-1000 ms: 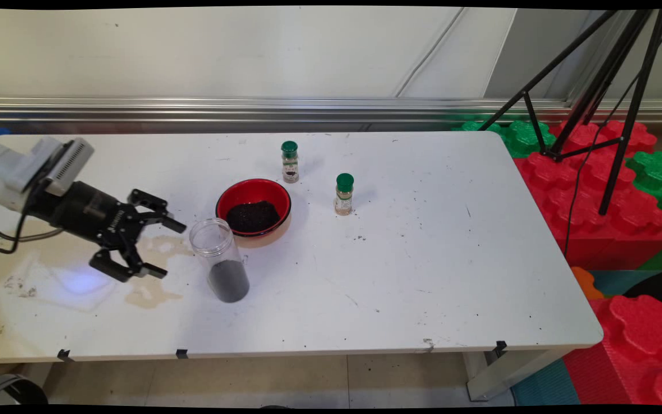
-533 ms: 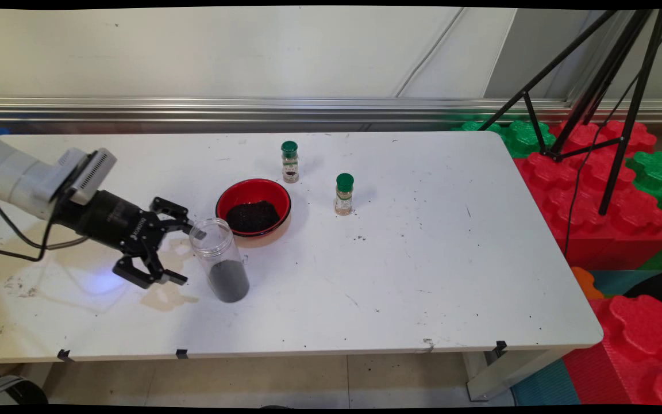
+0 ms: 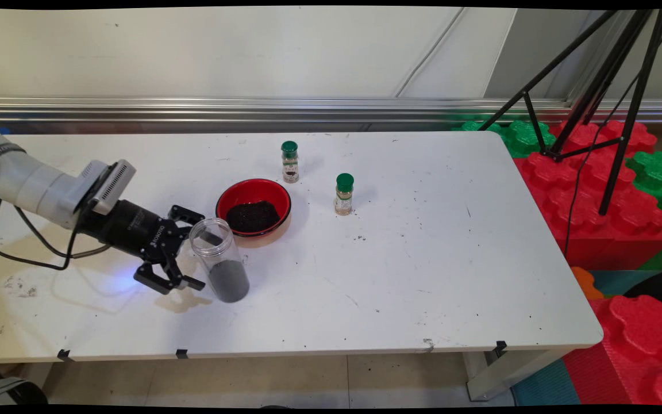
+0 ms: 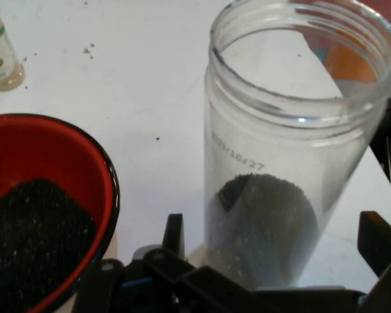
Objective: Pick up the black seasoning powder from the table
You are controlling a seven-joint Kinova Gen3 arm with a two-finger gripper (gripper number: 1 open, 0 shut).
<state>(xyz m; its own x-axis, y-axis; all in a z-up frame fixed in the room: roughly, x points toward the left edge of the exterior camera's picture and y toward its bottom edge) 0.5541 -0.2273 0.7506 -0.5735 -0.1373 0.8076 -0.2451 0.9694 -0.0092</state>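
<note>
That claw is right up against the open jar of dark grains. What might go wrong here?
The clear jar stands tall, lidless and only part full, so a bump from the open gripper, its jaws on either side, might tip it and spill the grains. The red bowl of dark grains sits close behind and could get nudged.

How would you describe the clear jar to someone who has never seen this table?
On the white table, find the red bowl of dark grains. Just left of and nearer than it stands the clear jar, lidless, dark grains at its bottom, unlike the two green-capped spice bottles behind.
</note>
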